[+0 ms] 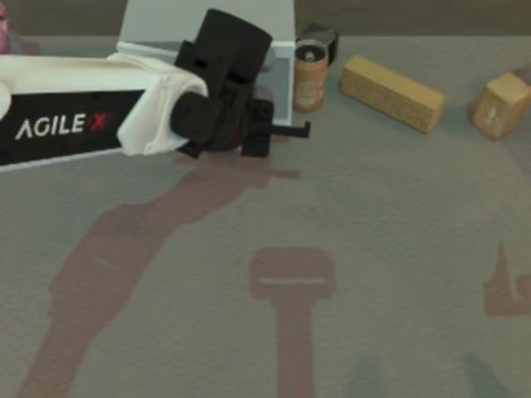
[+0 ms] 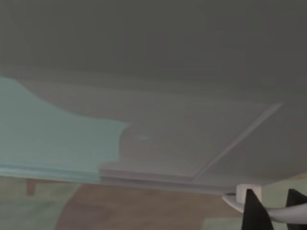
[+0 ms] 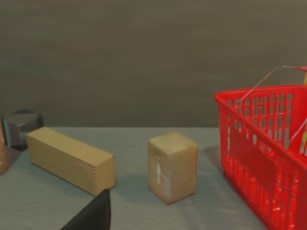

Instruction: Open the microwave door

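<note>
The left arm (image 1: 91, 112) hides most of the microwave (image 1: 207, 33); the picture's edge crops the red basket (image 3: 264, 153).

Your left arm (image 1: 79, 112) reaches in from the top view's left edge toward the far side of the table, its white forearm lying nearly level and ending in the black wrist block. Your left gripper (image 1: 282, 133) sits just past that block, with one thin finger pointing toward the right. In the left wrist view, two dark fingertips (image 2: 253, 211) show at the lower edge with a gap between them, so the jaws look parted, though you see too little to be certain. Your right arm stays out of the top view; only a dark corner of your right gripper (image 3: 91, 215) shows in its wrist view.
</note>
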